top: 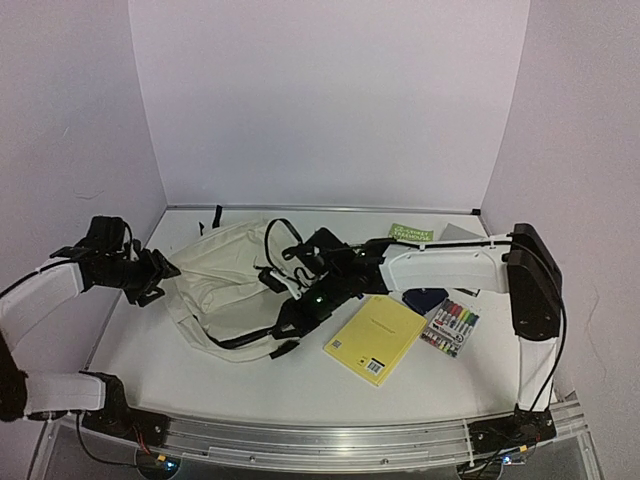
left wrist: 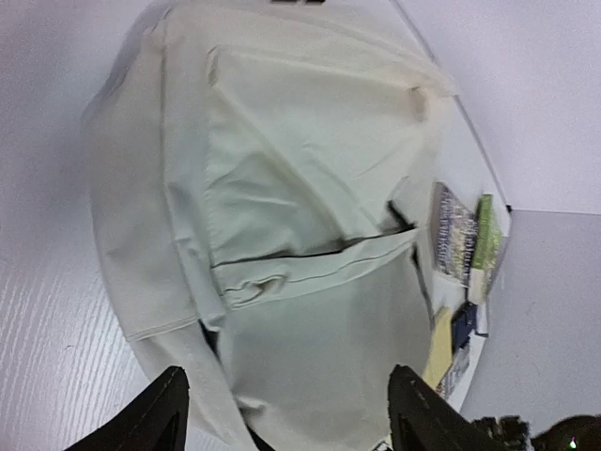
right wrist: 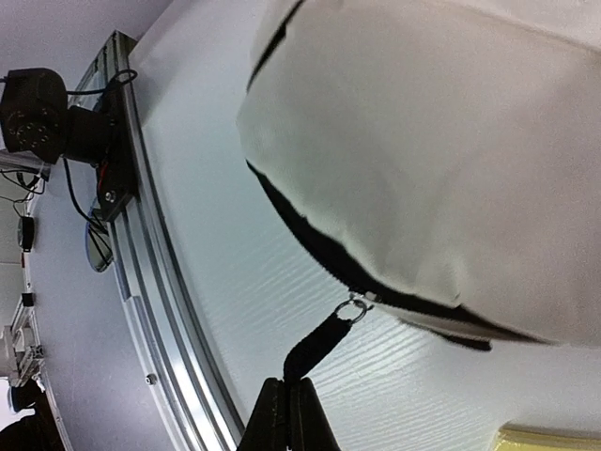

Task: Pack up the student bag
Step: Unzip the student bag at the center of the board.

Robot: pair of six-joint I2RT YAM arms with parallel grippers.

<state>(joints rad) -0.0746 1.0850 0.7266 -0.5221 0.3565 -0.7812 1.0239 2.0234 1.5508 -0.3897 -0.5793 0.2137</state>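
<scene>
No legible text; green booklet [top: 408,233] print blurred.

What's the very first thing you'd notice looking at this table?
The big cream student bag lies crumpled on the left half of the table, with a bright yellow book and a pack of markers to its right. The right gripper is shut on its black zipper pull; the left gripper is open beside the bag.
</scene>
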